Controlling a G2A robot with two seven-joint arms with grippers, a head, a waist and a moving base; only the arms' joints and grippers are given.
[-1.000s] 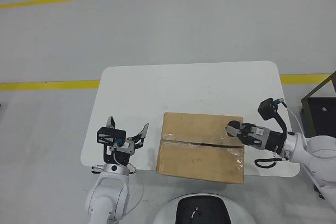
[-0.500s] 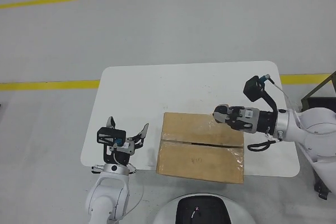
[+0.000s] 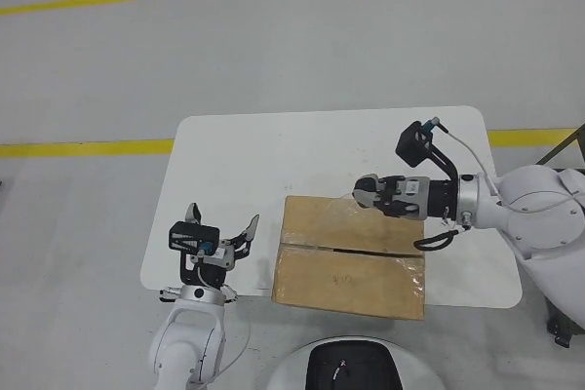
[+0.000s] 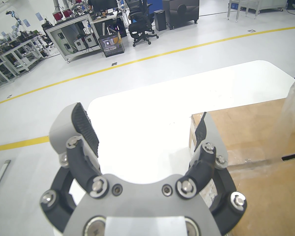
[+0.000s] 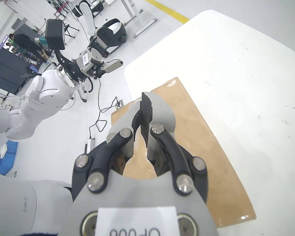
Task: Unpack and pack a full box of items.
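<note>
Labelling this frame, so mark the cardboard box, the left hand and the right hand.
cardboard box [image 3: 349, 281], top view, nearer top flap.
left hand [image 4: 140, 109], left wrist view, midway between fingertips.
right hand [image 5: 145, 101], right wrist view, midway between fingertips.

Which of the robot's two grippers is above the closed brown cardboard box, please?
The right gripper, fingers shut, is above the far edge of the brown cardboard box. The left gripper is open and hangs beside the box, over the white table.
</note>
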